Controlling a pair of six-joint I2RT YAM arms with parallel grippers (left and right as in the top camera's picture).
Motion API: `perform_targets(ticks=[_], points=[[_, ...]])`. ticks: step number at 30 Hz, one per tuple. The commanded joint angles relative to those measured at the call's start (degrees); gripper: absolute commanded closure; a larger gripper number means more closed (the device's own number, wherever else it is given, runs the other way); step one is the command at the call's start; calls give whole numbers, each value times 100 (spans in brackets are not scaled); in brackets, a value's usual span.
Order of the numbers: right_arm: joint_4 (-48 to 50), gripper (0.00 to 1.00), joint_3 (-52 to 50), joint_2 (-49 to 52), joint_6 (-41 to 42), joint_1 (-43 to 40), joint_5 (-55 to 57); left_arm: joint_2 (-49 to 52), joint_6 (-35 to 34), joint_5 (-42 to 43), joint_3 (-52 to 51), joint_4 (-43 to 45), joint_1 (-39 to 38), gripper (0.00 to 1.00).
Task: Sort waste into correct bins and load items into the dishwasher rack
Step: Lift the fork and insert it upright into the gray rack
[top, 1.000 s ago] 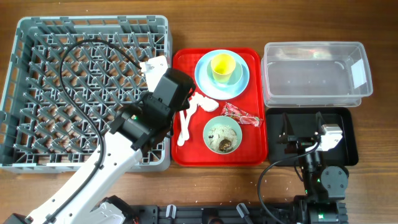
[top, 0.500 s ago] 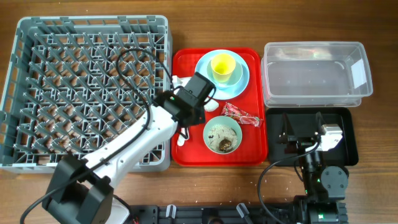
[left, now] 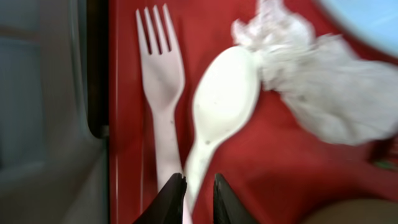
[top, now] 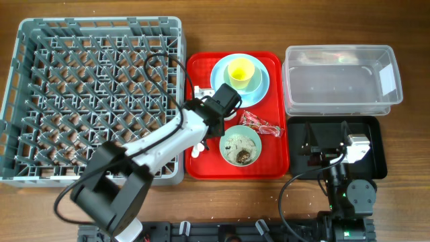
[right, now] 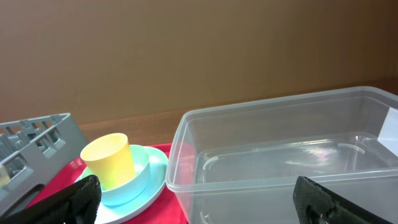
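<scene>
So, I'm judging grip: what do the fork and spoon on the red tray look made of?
The fork and spoon both look like thin white plastic: smooth with a dull sheen, in one-piece moulded shapes. They are probably light and disposable, though that is only a guess.

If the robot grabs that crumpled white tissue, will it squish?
Probably yes: the tissue is crumpled and thin-looking, so it should squash and weigh almost nothing. It touches the spoon, so pushing it might nudge that too.
</scene>
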Motion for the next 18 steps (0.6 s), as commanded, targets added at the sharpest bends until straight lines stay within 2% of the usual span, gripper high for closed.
perform_targets(ticks=[1, 4, 8, 18], points=[[15, 0, -4, -22, 28, -9, 52, 81, 15, -262, -2, 2, 15, 78], [15, 0, -4, -22, 28, -9, 52, 140, -11, -275, -2, 46, 17, 75], [15, 0, -4, -22, 28, -9, 55, 175, -369, -608, -2, 131, 17, 73], [15, 0, -4, -22, 28, -9, 55, 450, -599, -675, -15, 127, 17, 76]])
